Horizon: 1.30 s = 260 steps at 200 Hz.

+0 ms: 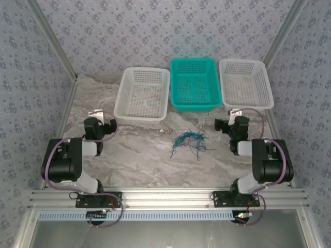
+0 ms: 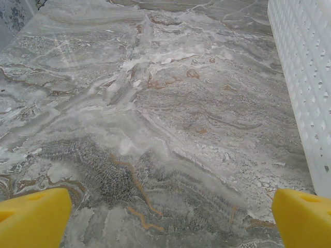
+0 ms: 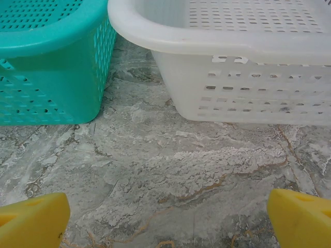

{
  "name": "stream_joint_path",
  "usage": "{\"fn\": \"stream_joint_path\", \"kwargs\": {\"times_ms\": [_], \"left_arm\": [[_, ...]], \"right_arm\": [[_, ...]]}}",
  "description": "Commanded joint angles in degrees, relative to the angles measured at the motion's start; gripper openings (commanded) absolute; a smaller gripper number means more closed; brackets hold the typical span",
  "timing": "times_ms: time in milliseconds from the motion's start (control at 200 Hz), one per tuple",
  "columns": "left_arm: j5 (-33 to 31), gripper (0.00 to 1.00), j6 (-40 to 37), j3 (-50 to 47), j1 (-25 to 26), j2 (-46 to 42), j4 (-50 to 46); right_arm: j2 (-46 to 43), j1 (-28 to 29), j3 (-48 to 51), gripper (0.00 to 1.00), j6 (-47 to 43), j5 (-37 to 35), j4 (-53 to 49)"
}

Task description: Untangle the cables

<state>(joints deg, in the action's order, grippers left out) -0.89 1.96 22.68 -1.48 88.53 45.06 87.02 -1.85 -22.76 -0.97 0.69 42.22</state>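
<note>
Two-fingered left gripper (image 2: 170,206) gapes (arm (image 1: 64,161) folded).

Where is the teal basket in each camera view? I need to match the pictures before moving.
Top external: teal basket at top centre, between two white baskets.
Right wrist: teal basket at upper left, its side wall towards the camera.
Left wrist: the white wall at the right edge is the left white basket.
Shared landmark: the right white basket, right of the teal one both from above and on the right wrist.
</note>
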Motion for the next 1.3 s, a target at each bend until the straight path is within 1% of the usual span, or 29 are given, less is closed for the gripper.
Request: {"fn": "stream_joint_path", "kwargs": {"times_ms": [0, 640, 745, 790, 844, 874, 919, 954, 964, 994, 1034, 1079, 1119, 1159, 1194, 1239, 1294], "left_arm": [[-0.22, 0.99, -0.44, 1.06, 0.07, -0.63, 1.35], [0.04, 0.99, -0.21, 1.03, -0.14, -0.67, 1.4], [0.66, 0.99, 0.02, 1.05, -0.46, -0.65, 1.43], [0.64, 1.0, 0.04, 0.97, -0.46, -0.73, 1.49], [0.71, 0.99, -0.08, 0.98, -0.46, -0.73, 1.55], [0.75, 1.0, -0.05, 0.97, -0.46, -0.72, 1.53], [0.62, 0.99, -0.09, 0.84, -0.49, -0.68, 1.72], [-0.03, 0.99, 0.21, 0.58, -0.5, -1.14, 1.87], [-0.24, 0.99, 0.28, 0.43, -0.47, -1.45, 1.88], [-0.99, 0.99, 0.5, -0.2, -0.46, -2.4, 2.35], [-1.94, 0.99, 0.68, -1.34, -0.38, -4.24, 2.97], [-4.37, 0.99, 0.92, -2.67, 0.3, -7.54, 2.73], [-6.69, 0.99, 1.63, -2.74, 0.97, -11.91, -1.75], [-8.13, 0.99, 2.69, -1.57, 1.46, -17.15, -9.49], [-9.13, 0.99, 4.16, -0.13, 1.9, -21.54, -17.09], [-10.76, 0.99, 6.76, 1.63, 2.76, -26.77, -25.02], [-11.68, 0.99, 9.63, 3.59, 3.89, -32.53, -33.92]], "right_arm": [[-0.81, 0.09, -1.11, 1.0, -0.95, -1.03, 0.25], [-0.79, -1.07, -1.16, 1.0, -0.17, 0.6, 0.15], [-1.01, -0.42, -0.82, 1.0, -0.51, -0.71, 0.68], [-2.26, 0.81, -1.27, 1.0, -0.48, -4.59, -0.89], [-5.57, 1.96, -2.62, 1.0, -0.06, -8.8, -6.16], [-8.31, 2.67, -4.55, 1.0, 1.27, -12.2, -12.45], [-12.65, 2.83, -7.67, 1.0, 7.56, -16.26, -23.68], [-15.91, 2.58, -10.43, 1.0, 14.25, -18.17, -32.07], [-16.73, 2.4, -11.31, 1.0, 17.43, -18.53, -34.41], [-18.99, 2.17, -13.7, 1.0, 24.55, -18.59, -40.36], [-21.35, 2.04, -16.29, 1.0, 29.85, -16.4, -47.9], [-23.29, 2.72, -18.11, 1.0, 35.6, -13.19, -53.61], [-24.62, 3.67, -18.78, 1.0, 39.47, -9.13, -56.54], [-25.95, 4.83, -19.09, 1.0, 40.25, -3.71, -57.96], [-26.96, 6.6, -19.3, 1.0, 40.51, -0.8, -59.63], [-28.24, 9.49, -20.05, 1.0, 40.46, -0.12, -62.76], [-29.34, 13.51, -21.16, 1.0, 40.96, -2.05, -67.1]]}}
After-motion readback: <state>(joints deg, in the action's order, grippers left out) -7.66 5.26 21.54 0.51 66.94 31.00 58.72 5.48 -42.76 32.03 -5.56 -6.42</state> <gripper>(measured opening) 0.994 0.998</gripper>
